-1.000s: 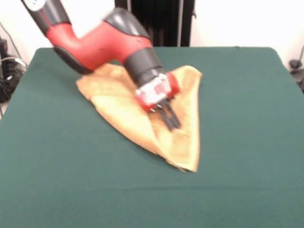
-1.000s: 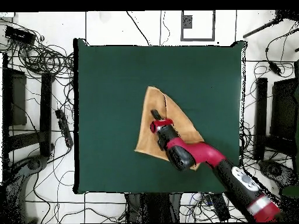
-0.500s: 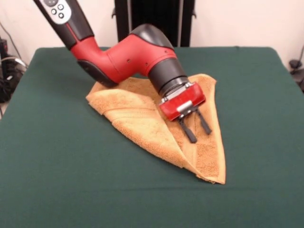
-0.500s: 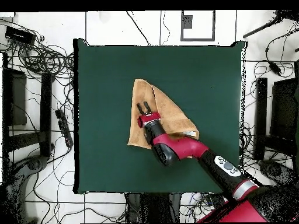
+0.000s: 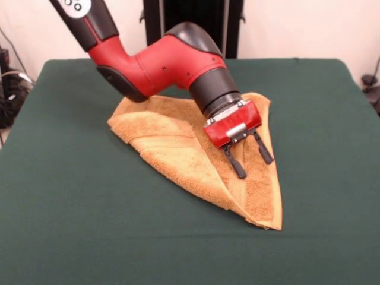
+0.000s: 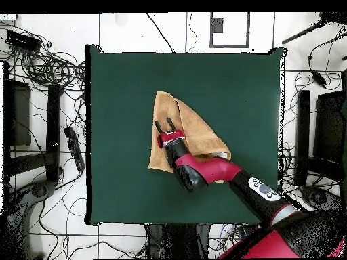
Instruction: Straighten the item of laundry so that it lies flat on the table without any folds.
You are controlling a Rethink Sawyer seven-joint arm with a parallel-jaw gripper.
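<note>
Since half a second ago the gripper (image 5: 250, 154) has edged slightly sideways and its fingers have spread wider; the towel (image 5: 178, 148) has not shifted. Nearest the camera, beyond the fingertips, the towel narrows to a folded point. Left of the fingers (image 5: 235, 164) lies a flap doubled over the layer below, so the cloth forms a rough triangle, not a flat sheet. The gripper hangs tilted beside that flap, empty, likely lining up to pinch its edge. Behind it the wide end reaches under the arm, all mid-table (image 5: 71, 225).
</note>
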